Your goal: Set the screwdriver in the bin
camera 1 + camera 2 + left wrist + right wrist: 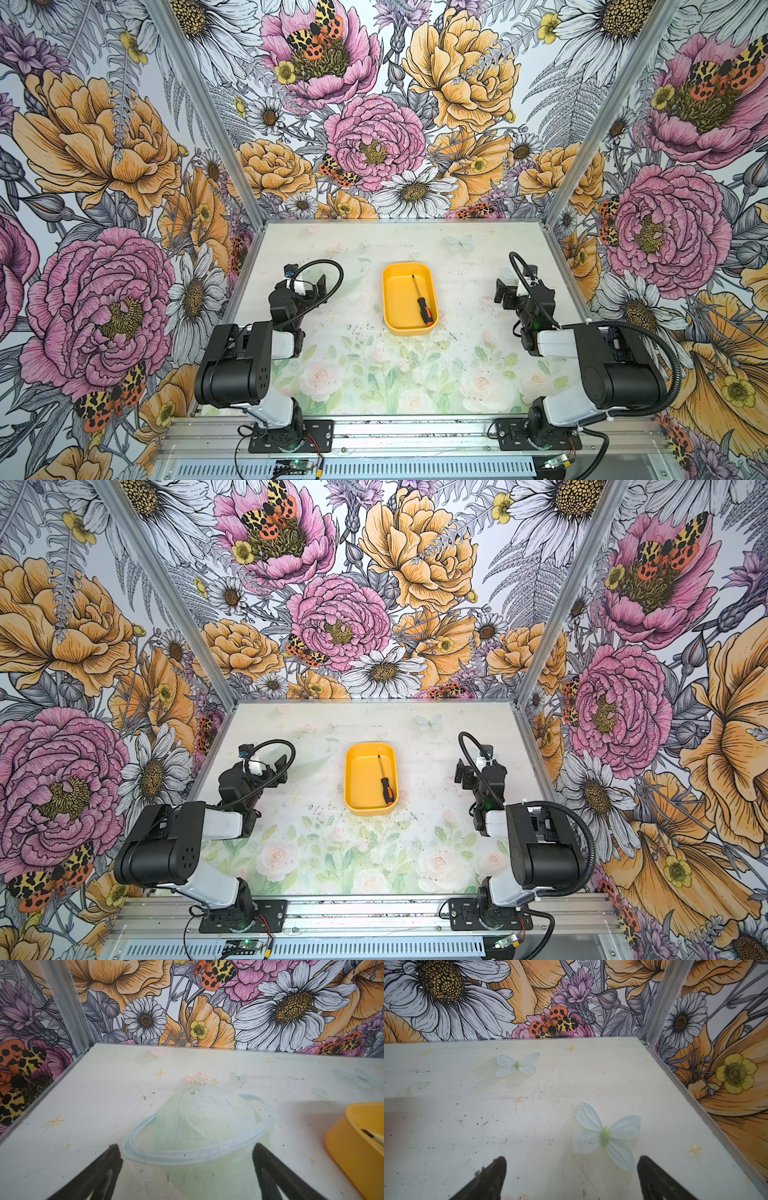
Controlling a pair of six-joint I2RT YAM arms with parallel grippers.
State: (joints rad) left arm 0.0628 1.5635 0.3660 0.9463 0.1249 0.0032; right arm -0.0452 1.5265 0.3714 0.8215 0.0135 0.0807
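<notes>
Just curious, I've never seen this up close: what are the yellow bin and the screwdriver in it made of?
The bin looks like moulded plastic: even yellow-orange colour, rounded corners, soft sheen. The screwdriver has a thin dark shaft, probably metal, and a black handle with orange end, likely plastic or rubber.

Near the middle of the desk (353, 353), room is taken up by the bin (399, 299) and the screwdriver (421, 300) laid inside it. Bare desk is seen all round it. The left end effector (185, 1148) is held at the bin's 9 o'clock and the right end effector (571, 1160) at its 3 o'clock, both well apart from it, jaws spread. Passage is closed by walls (374, 124) at 9, 12 and 3 o'clock.
</notes>
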